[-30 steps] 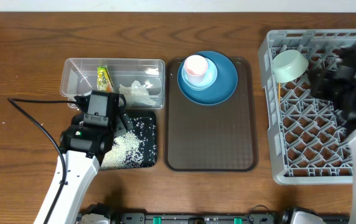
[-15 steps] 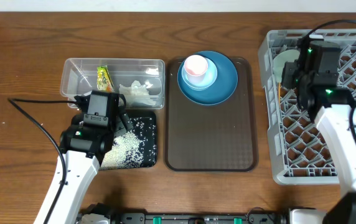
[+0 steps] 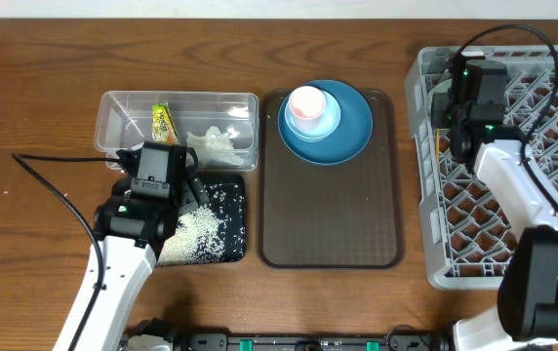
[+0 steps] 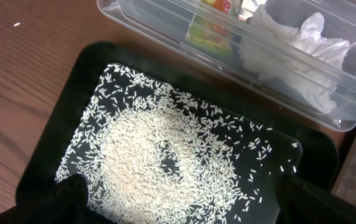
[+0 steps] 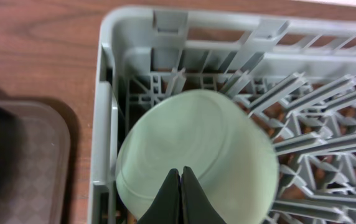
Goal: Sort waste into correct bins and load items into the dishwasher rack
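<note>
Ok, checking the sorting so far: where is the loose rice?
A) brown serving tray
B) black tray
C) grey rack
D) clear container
B: the rice grains lie spread over the black tray, while the clear container beside it holds only the wrapper and the tissue.

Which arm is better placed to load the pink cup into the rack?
Likely right: its shut gripper is at the green bowl in the rack, beside the tray with the cup. The left gripper is open over the rice.
</note>
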Action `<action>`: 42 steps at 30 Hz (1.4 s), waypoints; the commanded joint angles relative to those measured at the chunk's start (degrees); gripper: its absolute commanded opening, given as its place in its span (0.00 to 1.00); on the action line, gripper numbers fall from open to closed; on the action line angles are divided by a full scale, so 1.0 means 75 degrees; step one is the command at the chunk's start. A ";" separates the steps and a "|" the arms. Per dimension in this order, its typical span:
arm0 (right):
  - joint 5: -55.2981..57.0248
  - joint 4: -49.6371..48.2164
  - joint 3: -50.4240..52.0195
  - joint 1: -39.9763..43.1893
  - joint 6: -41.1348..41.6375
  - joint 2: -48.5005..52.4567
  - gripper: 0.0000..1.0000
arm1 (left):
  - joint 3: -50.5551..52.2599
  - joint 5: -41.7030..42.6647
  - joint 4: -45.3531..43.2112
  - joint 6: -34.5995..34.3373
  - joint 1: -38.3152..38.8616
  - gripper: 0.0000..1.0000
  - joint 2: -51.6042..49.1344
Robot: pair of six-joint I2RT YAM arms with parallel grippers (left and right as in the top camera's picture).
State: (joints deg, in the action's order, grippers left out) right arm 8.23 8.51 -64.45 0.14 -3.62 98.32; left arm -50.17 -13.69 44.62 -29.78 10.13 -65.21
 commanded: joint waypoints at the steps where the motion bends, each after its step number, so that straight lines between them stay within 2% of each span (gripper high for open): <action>1: 0.0090 0.0015 -0.0050 0.0061 -0.0134 0.0291 0.01 | -0.0038 -0.0064 0.0015 0.0041 -0.0041 0.98 -0.0038; 11: 0.2107 0.1081 -0.0050 0.0087 -0.0128 0.0160 0.01 | -0.0038 -0.0061 0.0015 0.0041 -0.0041 0.98 -0.0038; 14: 0.2745 0.1253 -0.0050 0.0085 -0.0125 0.0038 0.05 | -0.0038 -0.0061 0.0015 0.0041 -0.0041 0.98 -0.0038; 18: 0.3191 0.1419 -0.0050 0.0085 -0.0125 -0.0166 0.18 | -0.0038 -0.0061 0.0015 0.0041 -0.0041 0.98 -0.0038; 21: 0.3066 0.1510 -0.0050 0.0000 -0.0099 -0.0463 0.28 | -0.0038 -0.0061 0.0012 0.0038 -0.0041 0.98 -0.0038; 27: 0.2967 0.1614 -0.0050 -0.0498 -0.0099 -0.1524 0.33 | -0.0038 -0.0061 0.0009 0.0038 -0.0041 0.98 -0.0038; 33: 0.0860 0.1909 -0.0050 -0.1186 -0.0096 -0.2605 0.40 | -0.0038 -0.0064 -0.0029 0.0038 -0.0041 0.98 -0.0038; 38: 0.0236 0.2722 -0.0050 -0.1466 0.0635 -0.2946 0.43 | -0.0038 -0.0061 -0.0047 0.0041 -0.0041 0.98 -0.0038; 42: 0.0245 0.3719 -0.0050 -0.1416 0.0702 -0.2871 0.44 | -0.0038 -0.0064 -0.0044 0.0038 -0.0041 0.98 -0.0038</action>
State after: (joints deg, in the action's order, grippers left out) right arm 12.08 34.52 -64.64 -10.63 -0.71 76.49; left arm -50.17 -13.69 44.34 -29.78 10.13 -65.21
